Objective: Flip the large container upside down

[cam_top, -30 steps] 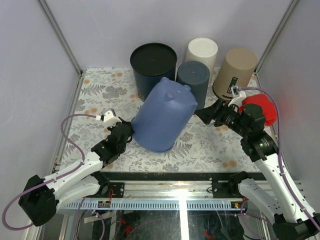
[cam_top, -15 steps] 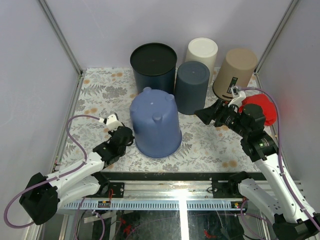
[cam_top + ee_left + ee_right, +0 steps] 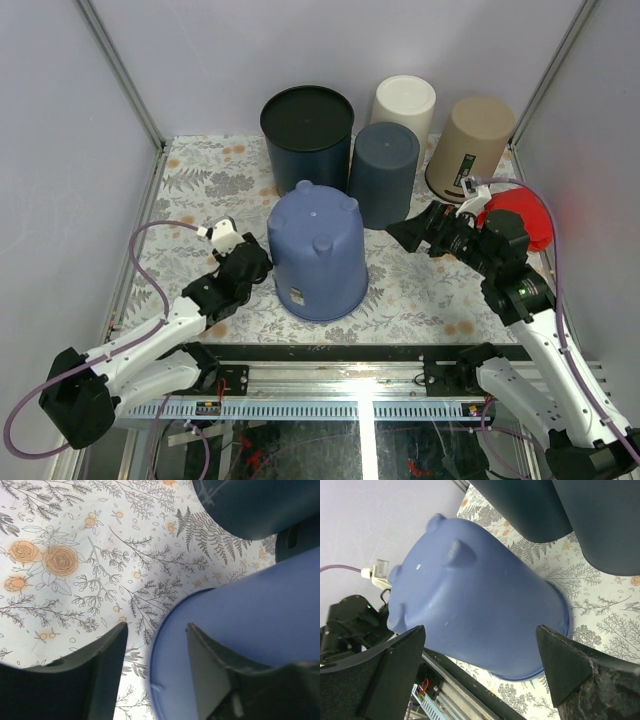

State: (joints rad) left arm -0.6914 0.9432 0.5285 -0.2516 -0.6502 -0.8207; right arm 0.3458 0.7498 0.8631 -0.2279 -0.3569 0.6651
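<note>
A floral-patterned table carried an upturned blue container near its front edge, with dark navy, grey, white and tan containers along its far edge.

The overhead camera looks down from above the table's near edge and takes in its whole surface. The left wrist camera sits low, hard against the blue container's rim. The right wrist camera sees that same container whole, from farther off.

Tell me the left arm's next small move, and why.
Probably pull the left claw straight back from the bin. The bin already stands mouth down, feet up, and the claw is open at its lower rim; the right claw is open and apart from it.
</note>
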